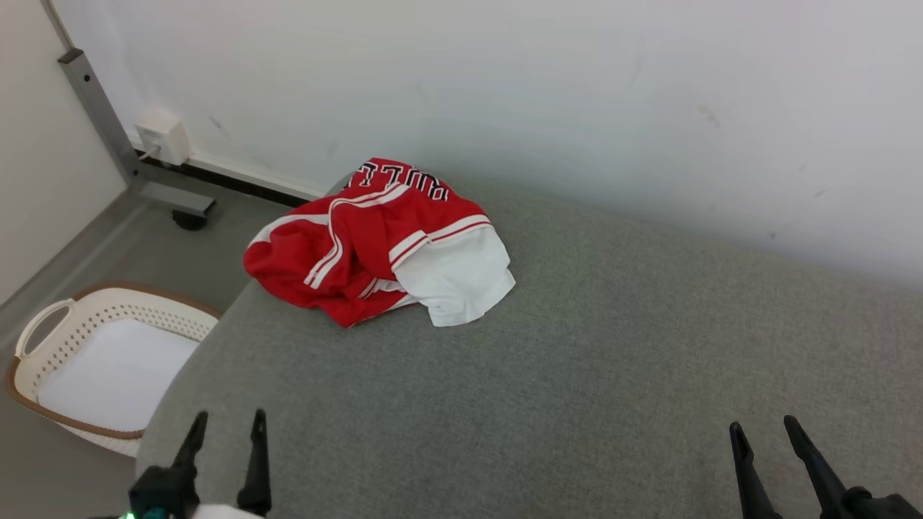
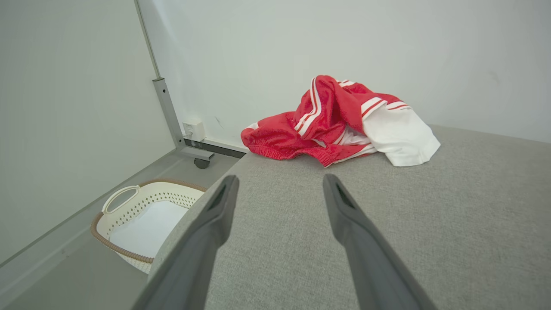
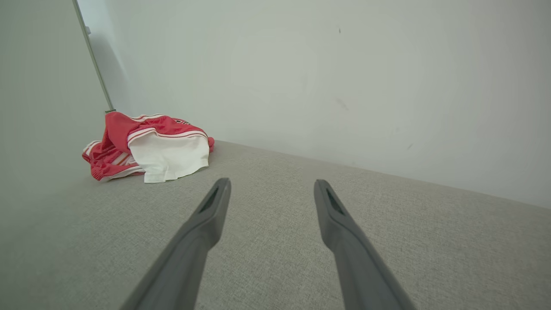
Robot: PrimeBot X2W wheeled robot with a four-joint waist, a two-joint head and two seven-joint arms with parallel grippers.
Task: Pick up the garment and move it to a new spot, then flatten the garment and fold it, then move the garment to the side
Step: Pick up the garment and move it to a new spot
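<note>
Holding something white [image 1: 115, 371], basket [image 1: 122, 310]; garment [image 1: 360, 245] crumpled; left gripper [image 1: 229, 417], right gripper [image 1: 762, 425] released, empty.

Cream basket [image 1: 130, 317] on floor [image 1: 166, 245] nr grey fabric surface [image 1: 577, 375], wall box [image 1: 162, 135] behind.

Red-and-white sports garment [image 1: 375, 245], black lettering partly folded out of sight; laundry basket [image 1: 108, 303], one side hidden behind the grey cushion [image 1: 577, 360]; metal post [image 1: 101, 115], cut off at the top edge; left gripper [image 1: 227, 418] and right gripper [image 1: 761, 422], bodies cut off below.
</note>
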